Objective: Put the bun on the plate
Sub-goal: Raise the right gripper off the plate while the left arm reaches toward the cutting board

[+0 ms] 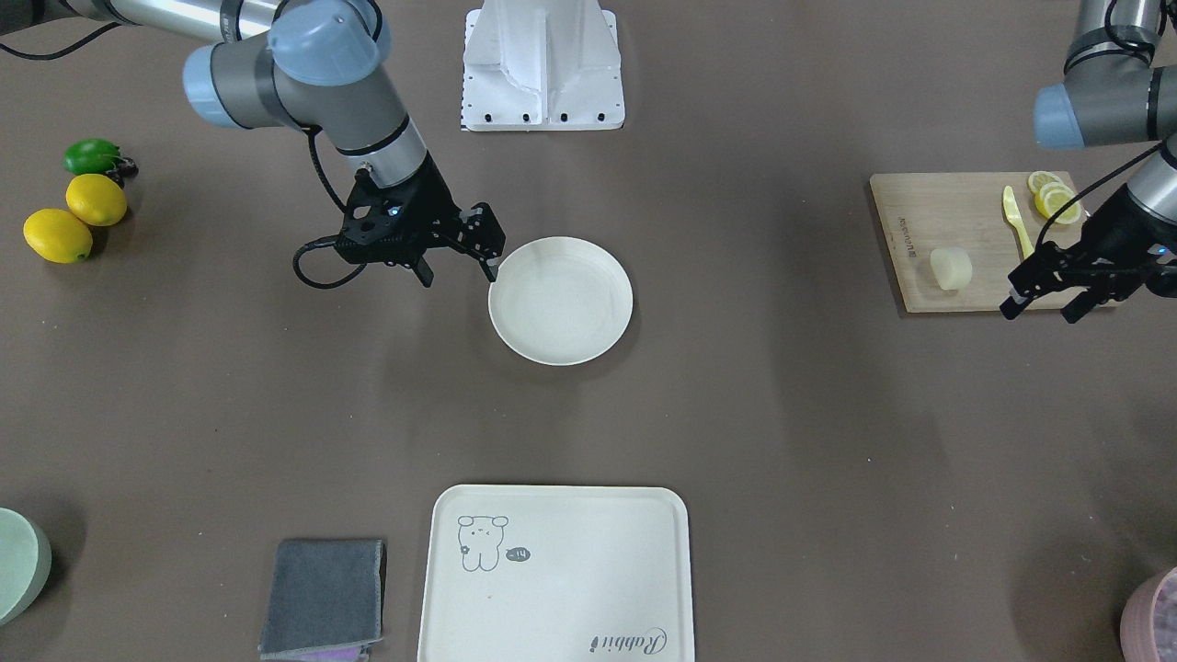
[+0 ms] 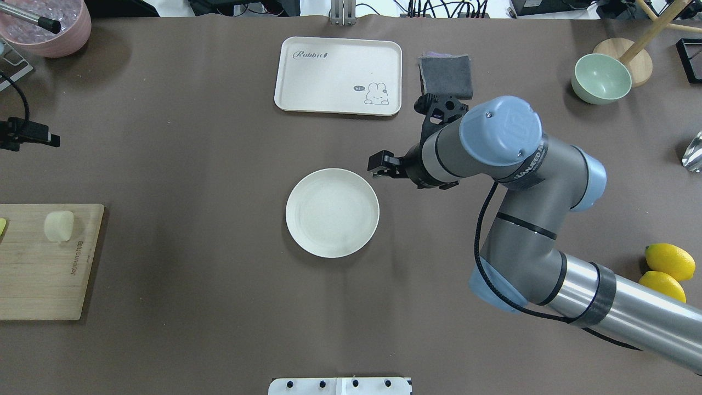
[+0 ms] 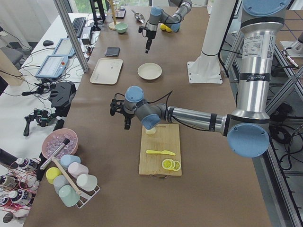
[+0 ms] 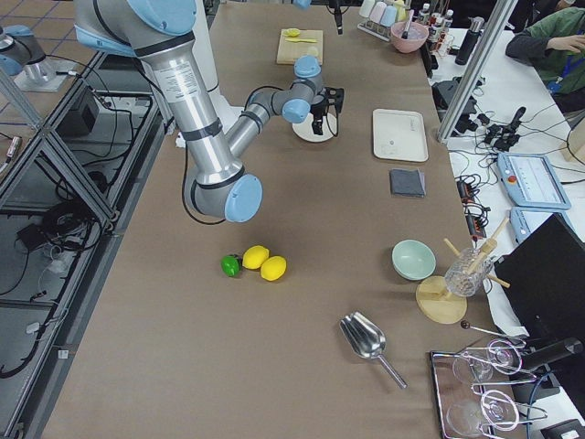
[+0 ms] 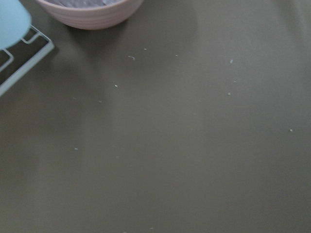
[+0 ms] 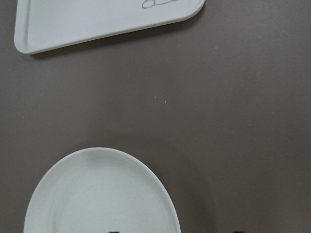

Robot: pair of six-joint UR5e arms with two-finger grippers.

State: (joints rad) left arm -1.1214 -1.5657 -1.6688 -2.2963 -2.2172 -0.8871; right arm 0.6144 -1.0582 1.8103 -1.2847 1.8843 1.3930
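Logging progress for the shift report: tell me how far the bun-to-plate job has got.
Done: nothing yet; the bun lies on the cutting board and the plate is empty. In hand: the left gripper is open near the bun, holding nothing; the right gripper is open at the plate's rim. Left: grasp the bun, carry it, set it on the plate.
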